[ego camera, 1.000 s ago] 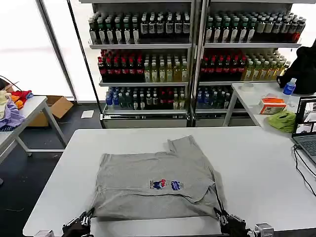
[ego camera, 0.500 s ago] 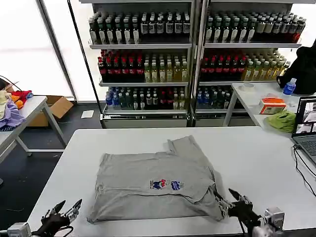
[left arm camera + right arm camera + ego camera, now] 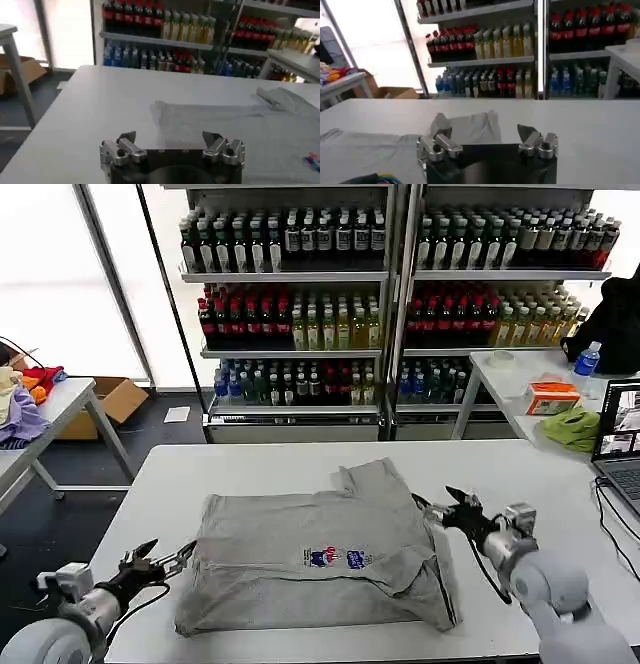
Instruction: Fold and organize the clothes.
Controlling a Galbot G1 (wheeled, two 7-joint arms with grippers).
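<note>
A light grey short-sleeved shirt [image 3: 310, 556] with a small multicoloured chest print [image 3: 334, 558] lies partly folded in the middle of the white table [image 3: 520, 484]. One sleeve [image 3: 368, 477] sticks out at its far side. My left gripper [image 3: 165, 558] is open, just off the shirt's left edge, above the table. My right gripper [image 3: 440, 506] is open at the shirt's right edge, near the sleeve. In the left wrist view the shirt [image 3: 240, 125] lies ahead of the open gripper [image 3: 170, 137]. The right wrist view shows the sleeve [image 3: 470, 125] ahead of the open gripper [image 3: 482, 132].
A laptop [image 3: 622, 434] and a cable [image 3: 610, 519] sit at the table's right edge. A side table at the right holds a lime-green cloth [image 3: 572, 427], an orange box [image 3: 551, 396] and a bottle [image 3: 586, 362]. Coloured fabrics [image 3: 22, 399] lie on a table at the left. Drink shelves [image 3: 385, 304] stand behind.
Both grippers let go of the shirt's near hem and opened. The left one moved out to the shirt's left edge; the right one moved up along the right edge towards the sleeve.
</note>
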